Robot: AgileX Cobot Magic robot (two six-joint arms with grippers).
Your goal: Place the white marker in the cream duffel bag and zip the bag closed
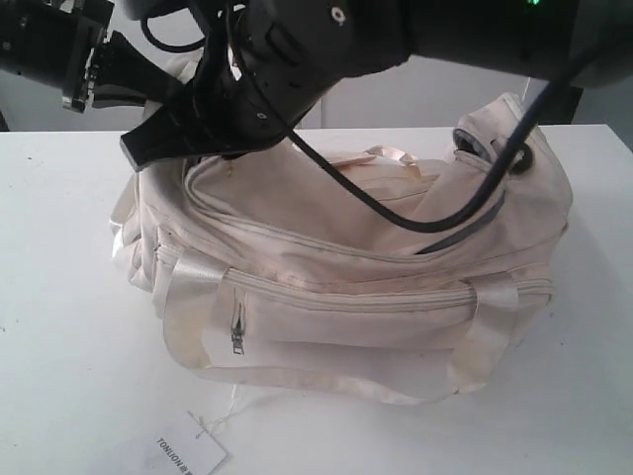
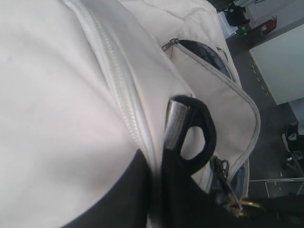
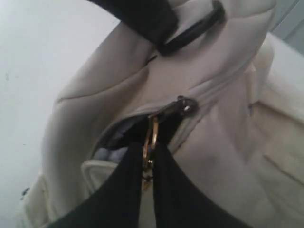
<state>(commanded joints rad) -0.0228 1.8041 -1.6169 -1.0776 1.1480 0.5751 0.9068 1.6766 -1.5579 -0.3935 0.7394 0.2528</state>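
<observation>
Right gripper pinched shut on the round gold zip pull of the soft cream fabric duffel bag; slim white marker nowhere in sight.

From the exterior view, both black arms crowded over one end of the bag on the white table, with a flat paper tag in front of the bag. No marker lay beside the bag, so it was probably inside. At the left wrist, the left gripper sat on the bag's zip seam, its fingers either side of a cream fold, though whether it truly gripped I could not tell. At the right wrist, the pull hung from its slider toward the fingertips, with a dark gap open beside the slider. The right arm was the nearer one, and closing would likely mean drawing the slider along the track over that gap.
</observation>
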